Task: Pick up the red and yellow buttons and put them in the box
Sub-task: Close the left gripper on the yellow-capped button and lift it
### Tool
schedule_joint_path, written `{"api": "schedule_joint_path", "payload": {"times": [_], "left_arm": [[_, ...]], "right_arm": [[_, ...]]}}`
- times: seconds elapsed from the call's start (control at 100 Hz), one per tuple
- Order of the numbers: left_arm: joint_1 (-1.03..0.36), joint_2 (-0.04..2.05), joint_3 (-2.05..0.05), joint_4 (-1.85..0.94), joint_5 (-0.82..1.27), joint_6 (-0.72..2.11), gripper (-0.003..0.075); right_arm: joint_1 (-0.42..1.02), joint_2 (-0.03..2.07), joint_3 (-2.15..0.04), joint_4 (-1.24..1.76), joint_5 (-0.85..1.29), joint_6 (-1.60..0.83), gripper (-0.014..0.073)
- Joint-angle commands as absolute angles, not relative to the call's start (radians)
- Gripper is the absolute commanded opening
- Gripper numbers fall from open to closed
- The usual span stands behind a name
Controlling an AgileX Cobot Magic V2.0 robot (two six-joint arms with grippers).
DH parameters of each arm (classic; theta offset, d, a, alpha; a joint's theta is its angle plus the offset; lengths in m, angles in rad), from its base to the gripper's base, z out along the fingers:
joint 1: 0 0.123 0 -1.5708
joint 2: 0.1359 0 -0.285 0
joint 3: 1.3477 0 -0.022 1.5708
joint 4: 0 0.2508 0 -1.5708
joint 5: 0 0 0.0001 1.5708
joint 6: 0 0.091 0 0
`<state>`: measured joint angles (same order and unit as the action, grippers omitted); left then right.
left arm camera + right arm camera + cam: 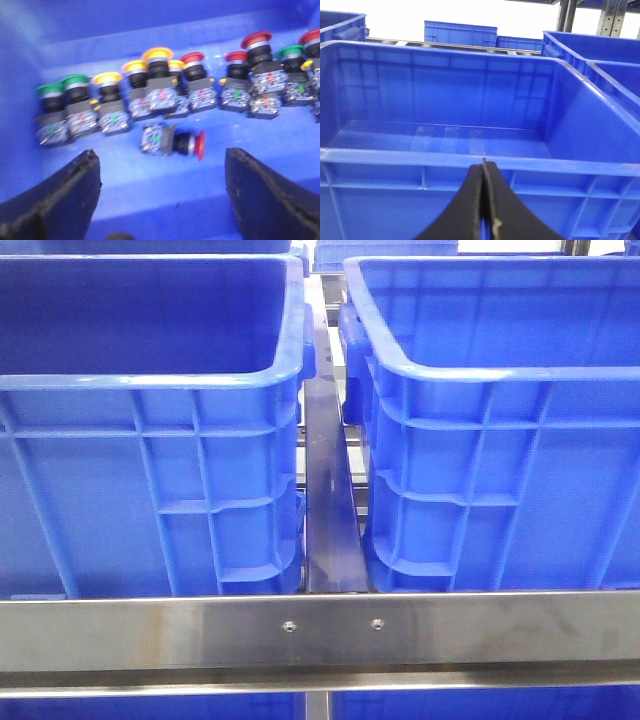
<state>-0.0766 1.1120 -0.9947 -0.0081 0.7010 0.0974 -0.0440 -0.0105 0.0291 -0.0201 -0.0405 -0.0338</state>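
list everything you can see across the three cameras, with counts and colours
blue crates: two in the front view, side by side; more crates behind in the right wrist view
metal rail: one, silver, across the front of the crates
red buttons: about five; one on its side in front of the row, the rest in the row on a blue crate floor
yellow buttons: about four, in the row
green buttons: about three, in the row
left gripper: black fingers, open, above the buttons
right gripper: black fingers, shut, before an empty crate
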Motion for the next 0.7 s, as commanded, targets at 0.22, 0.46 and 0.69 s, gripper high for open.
{"api": "schedule_joint_path", "payload": {"times": [0.22, 0.46, 0.69], "left_arm": [[-0.086, 1.420, -1.333, -0.043, 0.859, 0.090, 0.0501], [-0.086, 1.617, -1.480, -0.043, 0.931, 0.090, 0.0501], [-0.086, 1.733, -1.512, -0.043, 0.912, 0.090, 0.0501]], "right_arm": [[-0.045, -0.033, 0.013, -0.031, -0.114, -0.035, -0.0069], [-0.045, -0.033, 0.013, -0.031, -0.114, -0.035, -0.0069], [-0.045, -0.033, 0.013, -0.031, -0.114, -0.035, -0.0069]]}}
